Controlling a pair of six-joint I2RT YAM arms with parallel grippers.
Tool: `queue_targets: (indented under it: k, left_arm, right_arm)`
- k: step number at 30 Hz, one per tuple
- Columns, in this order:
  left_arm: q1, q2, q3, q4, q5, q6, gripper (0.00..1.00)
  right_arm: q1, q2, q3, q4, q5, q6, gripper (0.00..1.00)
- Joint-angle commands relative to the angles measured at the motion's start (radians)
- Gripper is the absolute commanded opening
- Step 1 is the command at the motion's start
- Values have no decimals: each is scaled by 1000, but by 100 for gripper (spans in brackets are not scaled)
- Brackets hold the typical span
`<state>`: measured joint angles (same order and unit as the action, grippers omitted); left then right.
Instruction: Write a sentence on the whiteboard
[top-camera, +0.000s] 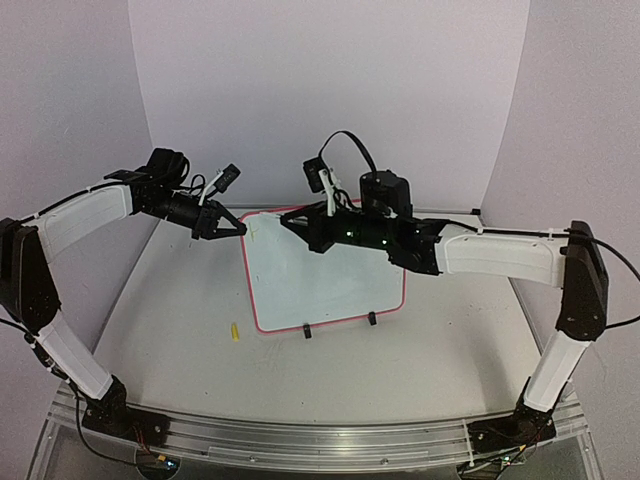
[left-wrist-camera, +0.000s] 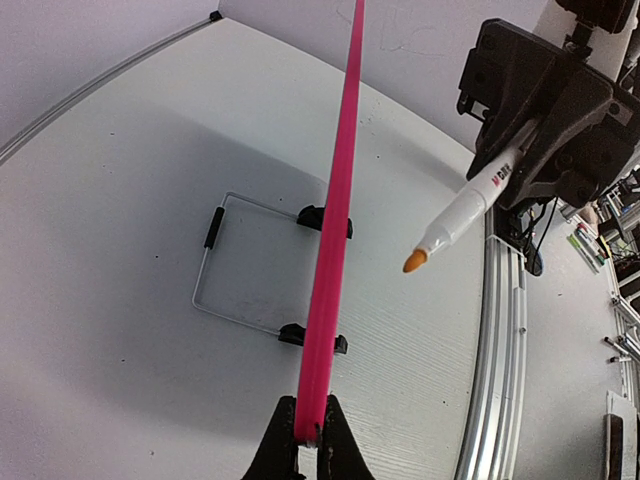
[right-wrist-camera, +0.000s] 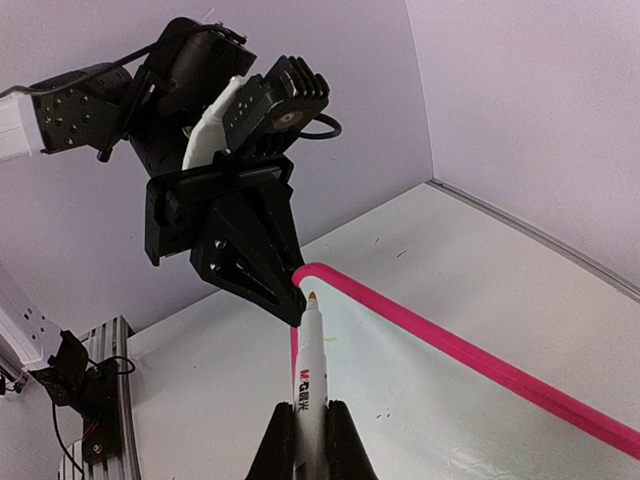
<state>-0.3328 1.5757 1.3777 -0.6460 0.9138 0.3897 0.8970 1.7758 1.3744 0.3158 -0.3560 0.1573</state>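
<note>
The whiteboard (top-camera: 325, 275) has a red-pink frame and stands tilted on two black clip feet (top-camera: 308, 331). My left gripper (top-camera: 232, 229) is shut on the frame's top left corner; the left wrist view shows the frame (left-wrist-camera: 335, 230) edge-on between its fingers. My right gripper (top-camera: 298, 226) is shut on a white marker (right-wrist-camera: 310, 385). The marker's orange tip (left-wrist-camera: 415, 262) hangs a little off the board's face near that corner. Of the sentence I see only one faint yellow mark (right-wrist-camera: 330, 340); no words can be read.
A small yellow object (top-camera: 235, 331), perhaps the marker's cap, lies on the table left of the board's feet. A wire stand (left-wrist-camera: 215, 262) sticks out behind the board. Purple walls close the back and sides. An aluminium rail (top-camera: 300, 440) runs along the near edge.
</note>
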Motion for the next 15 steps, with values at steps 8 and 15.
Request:
queue_targets:
  k: [8, 15]
  left_arm:
    - [-5, -28, 9, -11, -8, 12, 0]
    - [-5, -29, 9, -11, -8, 12, 0]
  right_arm:
    - [-4, 46, 65, -18, 26, -19, 0]
    - [-6, 58, 62, -27, 62, -13, 0]
